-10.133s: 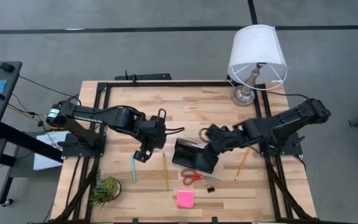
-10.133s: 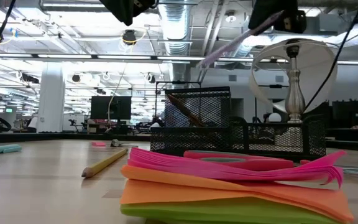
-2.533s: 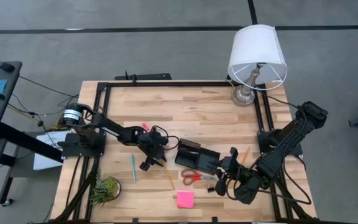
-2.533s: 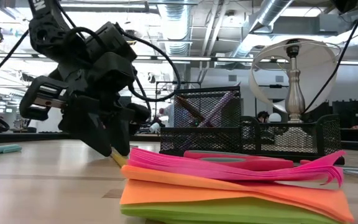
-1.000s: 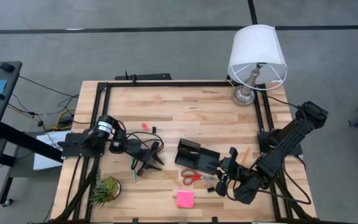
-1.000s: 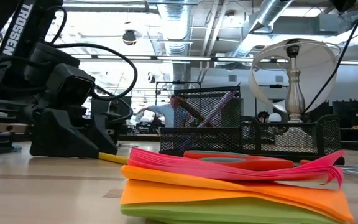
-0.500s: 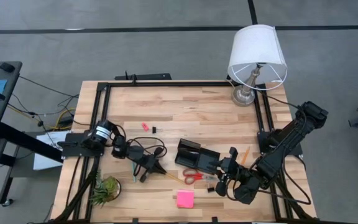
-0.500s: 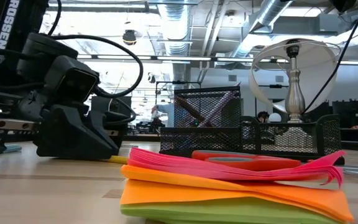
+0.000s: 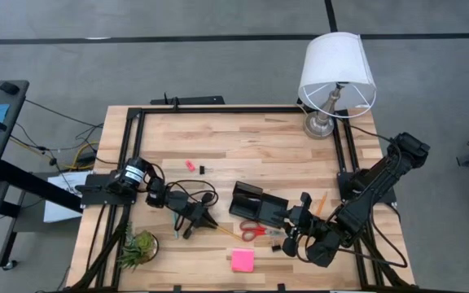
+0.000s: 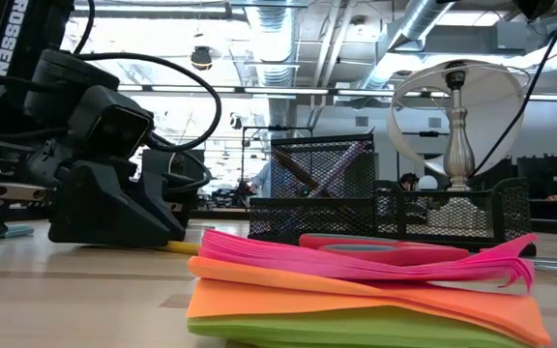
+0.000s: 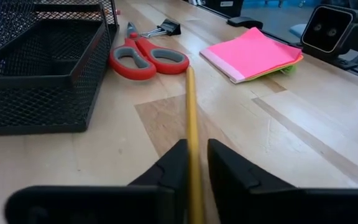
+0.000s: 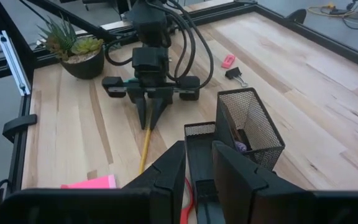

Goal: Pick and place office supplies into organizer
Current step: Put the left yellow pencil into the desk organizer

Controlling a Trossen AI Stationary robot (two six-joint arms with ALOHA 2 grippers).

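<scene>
- The plant [image 9: 139, 247] sits at about 8 o'clock on the worktop [image 9: 251, 138], by the near left corner.
- The teal pen [image 9: 174, 228] lies just to the plant's 2 o'clock, partly under the left arm.
- The left hand [image 9: 204, 220] is low on the worktop at about 8 o'clock from centre, its fingers [image 11: 173, 168] slightly open around the yellow pencil [image 11: 191, 118], which lies flat on the wood and points towards the scissors [image 9: 260, 231].
- The pink eraser [image 9: 190, 164] and a small binder clip [image 9: 201, 169] lie at 10 o'clock, well apart from the rest.
- The organizer [image 9: 257, 205] stands near centre, at the left hand's 3 o'clock.
- The scissors lie touching its 6 o'clock side; the sticky-note pad [image 9: 243, 260] lies farther towards 6 o'clock.
- The right hand [image 9: 298, 218] hovers at the organizer's 4 o'clock, fingers [image 12: 166, 171] slightly apart, holding nothing.
- The orange pencil [image 9: 321, 202] lies at 4 o'clock, beside the right arm.
- The lamp [image 9: 336, 73] stands at 1 o'clock.
</scene>
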